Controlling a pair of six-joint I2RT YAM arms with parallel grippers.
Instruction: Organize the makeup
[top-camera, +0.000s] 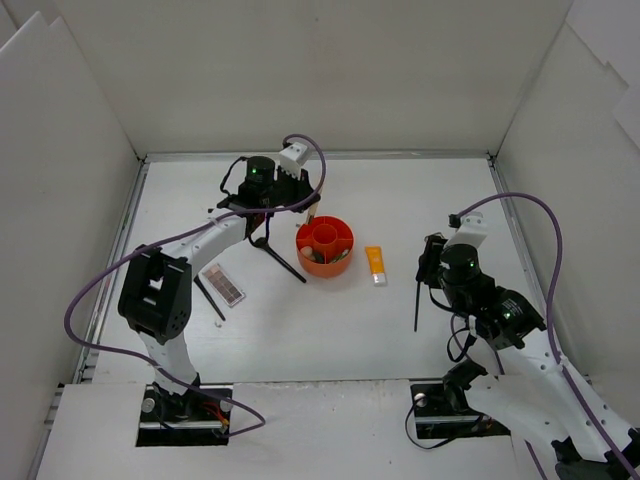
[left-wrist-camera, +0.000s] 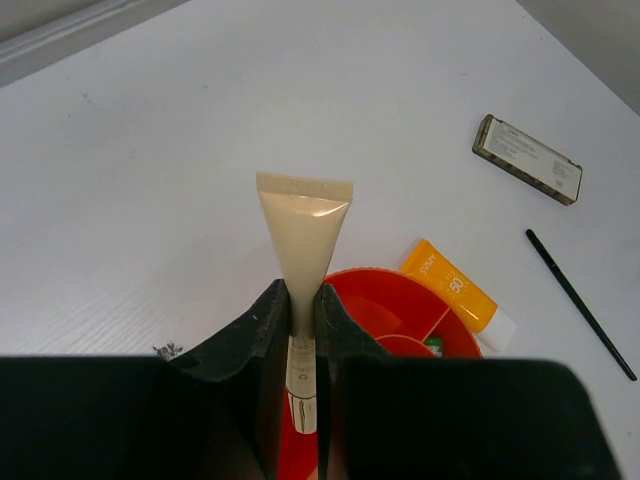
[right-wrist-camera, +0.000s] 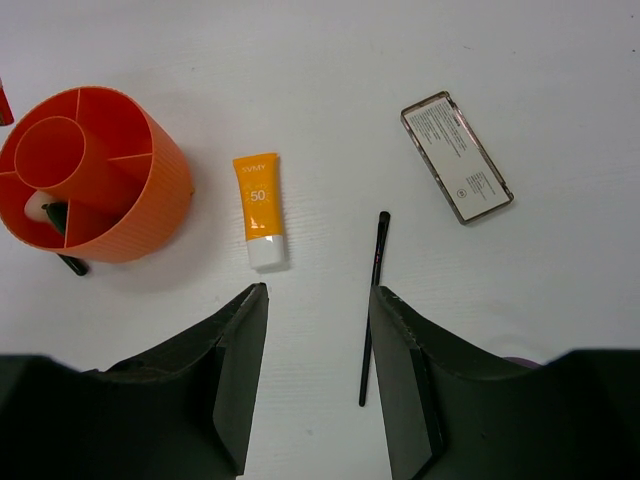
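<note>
- Left wrist view: the left pincer (left-wrist-camera: 303, 300) is closed almost fully on a beige tube (left-wrist-camera: 303, 225), nipping its lower part. The tube's flat crimped end stands out past the fingertips, over the white bench.
- The right pincer (right-wrist-camera: 318, 300) stands partly open with nothing between its fingers, above the white bench (right-wrist-camera: 560, 60).
- The orange tube (right-wrist-camera: 259, 210) lies flat on the bench just beside the red-orange holder, apart from it.
- A thin black brush (right-wrist-camera: 371, 300) lies near the orange tube, on the side away from the holder and roughly parallel to the tube.
- A flat case (right-wrist-camera: 457, 155) with a printed label lies beyond that brush, well apart from the holder. It may be a palette lying face down, but I cannot tell.
- In the top external view, the brown-pink eyeshadow palette (top-camera: 224, 284) lies left of the holder, with a second black brush (top-camera: 285, 262) between them.
- One compartment of the holder contains something pale and something dark green, too small to name.
</note>
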